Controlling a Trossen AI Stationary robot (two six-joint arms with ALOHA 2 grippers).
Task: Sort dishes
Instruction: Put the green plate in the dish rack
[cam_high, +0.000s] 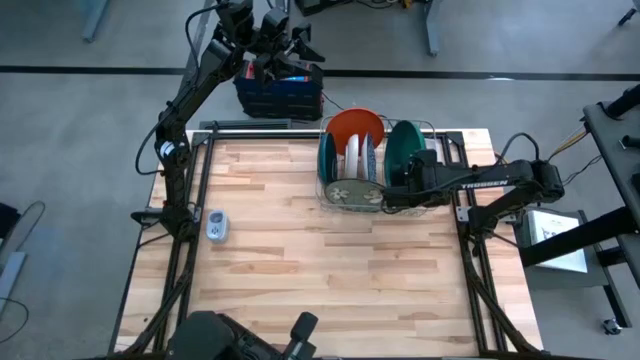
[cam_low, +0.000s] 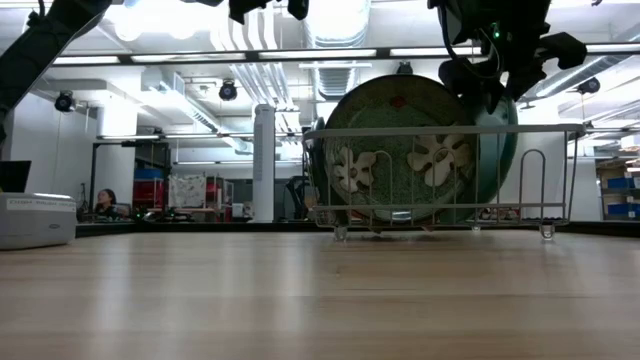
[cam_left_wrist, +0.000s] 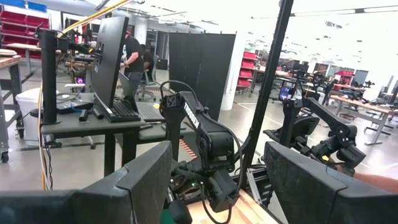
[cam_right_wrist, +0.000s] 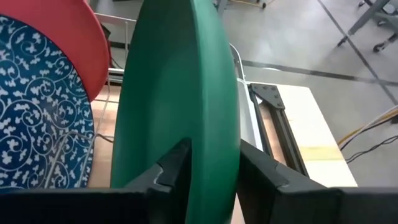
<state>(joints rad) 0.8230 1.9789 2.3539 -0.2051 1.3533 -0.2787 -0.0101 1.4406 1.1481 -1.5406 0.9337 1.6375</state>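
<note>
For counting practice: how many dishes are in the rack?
6: orange dish at back, teal dish left, white dish, blue-patterned dish, dark green dish at right gripper, olive dish in front. More may hide.

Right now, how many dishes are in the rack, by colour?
dark green dishes: 2
orange dish: 1
white dish: 1 (edge-on, could hide another)
blue patterned dish: 1
olive floral dish: 1
Total: 6
</note>
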